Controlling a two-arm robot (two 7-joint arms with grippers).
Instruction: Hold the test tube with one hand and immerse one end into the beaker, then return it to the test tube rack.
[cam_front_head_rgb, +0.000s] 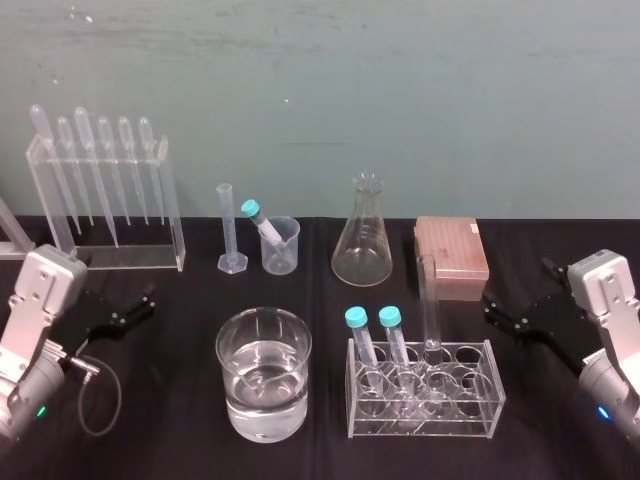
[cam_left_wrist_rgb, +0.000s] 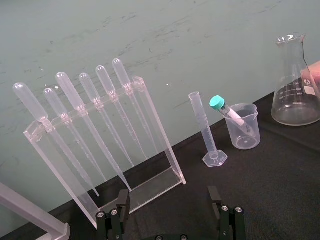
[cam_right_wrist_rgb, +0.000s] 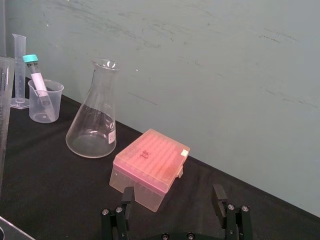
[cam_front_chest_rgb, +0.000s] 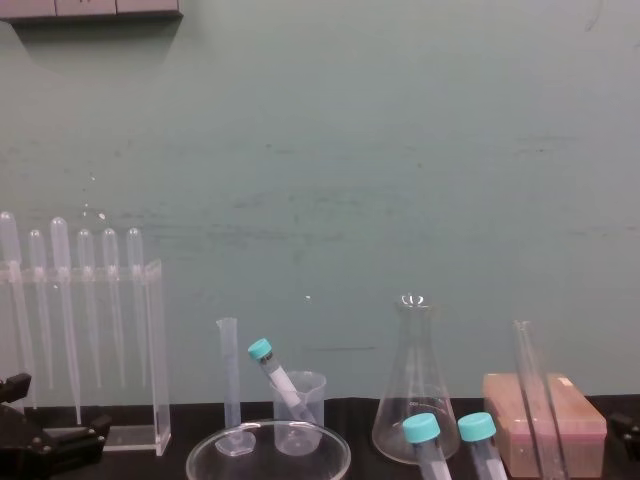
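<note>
Nearest the robot, the water-filled beaker (cam_front_head_rgb: 230, 370) sits at 7 o'clock. Beside it at 5 o'clock the test tube (cam_front_head_rgb: 428, 300) stands upright in a clear holder (cam_front_head_rgb: 425, 415) with two capped tubes, so its top is free to grasp. The left gripper (cam_front_head_rgb: 143, 303) at 9 o'clock and the right gripper (cam_front_head_rgb: 515, 285) at 3 o'clock rest spread and empty, and the right looks better placed for the pickup. The pink pipette tip box (cam_front_head_rgb: 452, 248) lies at 1 o'clock.
</note>
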